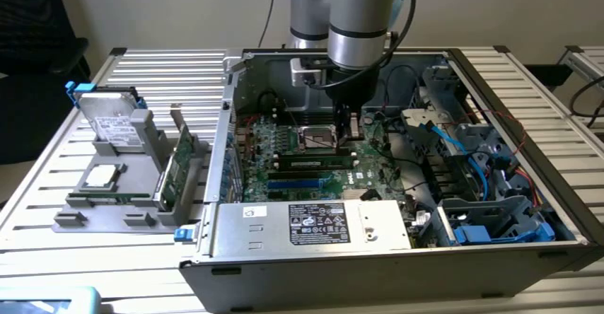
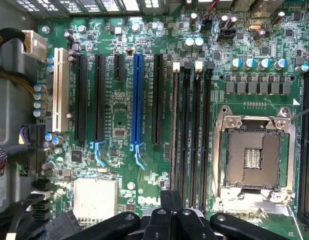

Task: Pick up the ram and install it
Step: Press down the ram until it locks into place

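Wrist view footage has the gripper [image 2: 170,212] with its black fingers pressed together and nothing pinched between them, poised over the near ends of the memory slots [image 2: 192,135]. These four long slots are seen side by side on the green motherboard [image 2: 119,130]. The ram [image 2: 174,125] is seated edge-on in the outermost of them, the one next to the black expansion slot [image 2: 157,97], and only its thin top edge can be made out. Just beyond the memory slots the open CPU socket [image 2: 254,160] with its metal frame is found. A blue expansion slot [image 2: 137,100], further black slots and a white slot [image 2: 59,87] are ranged on the other side.

From the exterior view, the gripper [image 1: 350,126] is lowered inside the open computer case [image 1: 378,257], above the motherboard near the socket, and the ram [image 1: 312,163] is seen lying in its slot. On the slatted table [image 1: 151,66], toward the exterior view's left, a grey holder [image 1: 104,211] is placed, with a hard drive [image 1: 113,123], a processor [image 1: 102,176] and a green expansion card [image 1: 179,162] standing in it.
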You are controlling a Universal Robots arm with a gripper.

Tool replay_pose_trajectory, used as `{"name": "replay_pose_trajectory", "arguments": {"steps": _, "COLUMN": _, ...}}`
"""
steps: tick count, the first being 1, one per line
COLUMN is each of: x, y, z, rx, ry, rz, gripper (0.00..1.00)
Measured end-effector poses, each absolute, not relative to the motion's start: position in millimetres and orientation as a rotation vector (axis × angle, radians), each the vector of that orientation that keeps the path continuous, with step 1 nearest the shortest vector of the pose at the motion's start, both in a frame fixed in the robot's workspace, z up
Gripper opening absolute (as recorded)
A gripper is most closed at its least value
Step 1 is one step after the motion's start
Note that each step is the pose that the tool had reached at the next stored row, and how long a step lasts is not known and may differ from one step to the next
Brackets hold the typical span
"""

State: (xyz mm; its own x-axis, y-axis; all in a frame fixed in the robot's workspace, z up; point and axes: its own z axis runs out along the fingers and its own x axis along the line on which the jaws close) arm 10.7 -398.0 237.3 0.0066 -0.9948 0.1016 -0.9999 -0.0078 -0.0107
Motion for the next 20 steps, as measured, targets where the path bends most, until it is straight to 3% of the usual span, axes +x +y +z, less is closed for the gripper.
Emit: {"name": "replay_pose_trajectory", "arguments": {"steps": 20, "x": 10.7, "y": -397.7, "z": 231.7, "rx": 2.161, "ry": -2.201, "rz": 0.110, "gripper": 0.11}}
